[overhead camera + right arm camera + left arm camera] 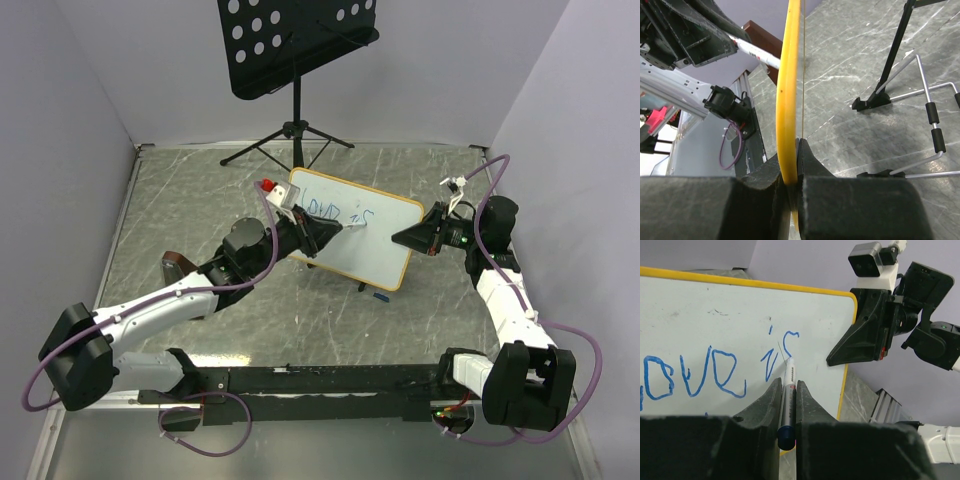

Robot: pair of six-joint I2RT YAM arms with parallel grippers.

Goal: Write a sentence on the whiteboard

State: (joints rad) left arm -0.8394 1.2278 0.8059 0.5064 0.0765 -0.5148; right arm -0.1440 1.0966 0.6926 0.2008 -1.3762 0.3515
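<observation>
- The whiteboard (375, 258) stands tilted on the table (190, 200), its right edge clamped in the right gripper (791, 150).
- The left gripper (788, 386) pinches a marker (789, 377), its tip by the sentence (715, 371); whether it touches is unclear.
- It looks light, stiff and slick-faced, so it is best held by the frame.

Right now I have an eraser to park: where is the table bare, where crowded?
Bare: the table between left wall and whiteboard, and the strip between whiteboard and arm bases. Crowded: at the whiteboard, around left gripper and right gripper, and by the music stand.
</observation>
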